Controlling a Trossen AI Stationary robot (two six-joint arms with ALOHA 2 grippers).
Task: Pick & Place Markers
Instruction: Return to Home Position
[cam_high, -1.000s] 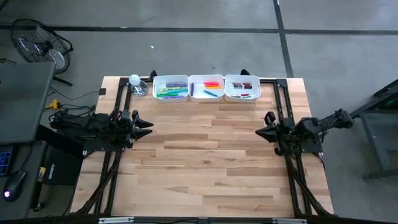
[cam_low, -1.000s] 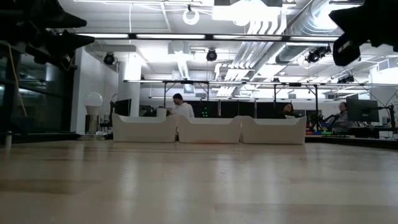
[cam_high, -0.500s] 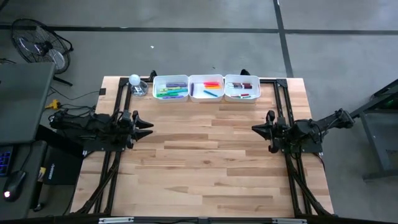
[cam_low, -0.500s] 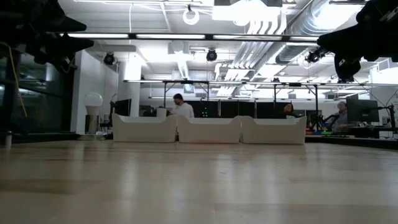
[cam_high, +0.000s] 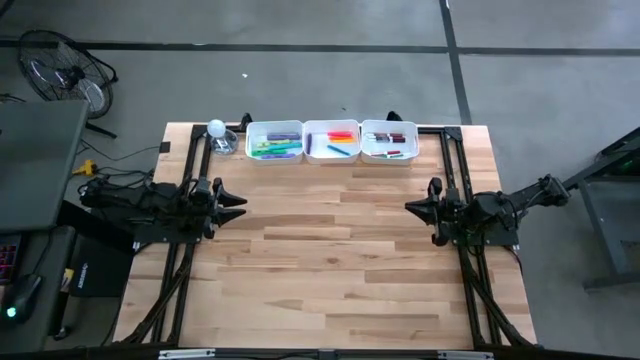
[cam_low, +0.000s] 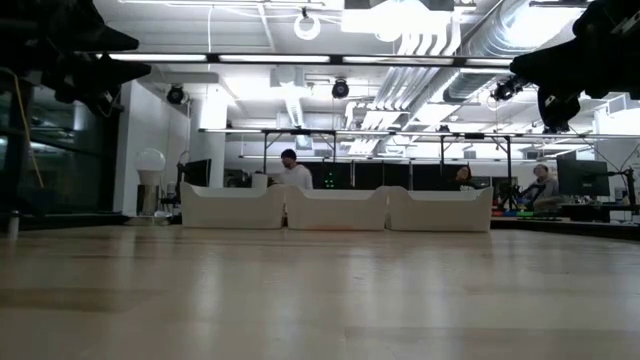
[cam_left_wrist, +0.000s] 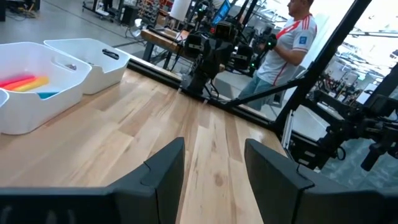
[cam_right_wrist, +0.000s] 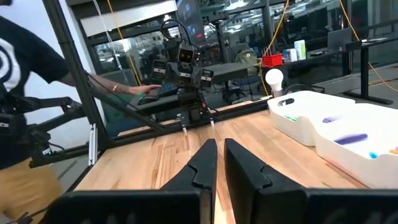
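Thin coloured plastic markers (cam_high: 275, 147) lie inside 3 white rectangular plastic trays (cam_high: 304, 125) at the far edge. Probably light, stiff, slick and prone to rolling; pinch mid-barrel. Left gripper (cam_high: 240, 204) fingers spread, empty. Right gripper (cam_high: 410, 208) fingers nearly together, empty.

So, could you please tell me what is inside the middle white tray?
Orange and blue markers lie in the middle tray; whether more lie underneath them cannot be seen.
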